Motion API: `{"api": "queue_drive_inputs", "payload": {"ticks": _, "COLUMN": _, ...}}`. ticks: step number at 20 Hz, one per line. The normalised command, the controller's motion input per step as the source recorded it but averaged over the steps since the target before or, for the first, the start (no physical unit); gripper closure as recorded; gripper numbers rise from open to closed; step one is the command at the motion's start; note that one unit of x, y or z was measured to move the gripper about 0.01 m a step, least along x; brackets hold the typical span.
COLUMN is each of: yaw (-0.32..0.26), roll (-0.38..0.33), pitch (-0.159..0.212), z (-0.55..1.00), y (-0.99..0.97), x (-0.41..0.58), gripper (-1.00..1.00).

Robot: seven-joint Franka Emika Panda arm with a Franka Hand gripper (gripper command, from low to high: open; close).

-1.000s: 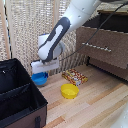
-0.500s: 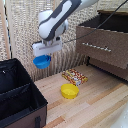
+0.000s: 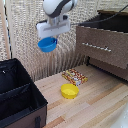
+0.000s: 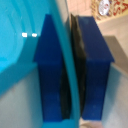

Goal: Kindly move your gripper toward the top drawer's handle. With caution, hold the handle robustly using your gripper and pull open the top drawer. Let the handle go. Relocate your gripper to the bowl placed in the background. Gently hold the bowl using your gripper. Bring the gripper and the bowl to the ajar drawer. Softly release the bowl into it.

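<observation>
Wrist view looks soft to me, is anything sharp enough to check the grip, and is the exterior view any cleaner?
Wrist view: close and blurred, edges soft, yet the hand shows both dark-blue fingers pinching the bowl rim; a small glare spot sits on the bowl. Exterior view: low resolution, the arm slightly smeared, but the top drawer and the yellow bowl read clearly.

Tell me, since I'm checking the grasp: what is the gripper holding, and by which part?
The gripper holds the blue bowl by its rim: in the wrist view the fingers pinch the bowl's thin wall between them.
</observation>
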Motion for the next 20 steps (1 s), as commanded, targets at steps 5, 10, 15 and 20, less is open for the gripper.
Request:
{"api": "queue_drive_inputs", "payload": {"ticks": 5, "yaw": -0.122, "roll": 0.011, "pitch": 0.0, "z": 1.0, "y": -0.39, "x": -0.015, "gripper": 1.0}}
{"api": "queue_drive_inputs", "payload": {"ticks": 10, "yaw": -0.116, "roll": 0.027, "pitch": 0.0, "z": 1.0, "y": -0.49, "x": 0.0, "gripper": 1.0}}
{"api": "queue_drive_inputs", "payload": {"ticks": 15, "yaw": -0.078, "roll": 0.113, "pitch": -0.002, "z": 0.83, "y": -0.7, "x": 0.025, "gripper": 1.0}}
{"api": "queue_drive_inputs", "payload": {"ticks": 20, "yaw": -0.046, "roll": 0.115, "pitch": 0.0, "z": 0.73, "y": -0.82, "x": 0.007, "gripper": 1.0}}
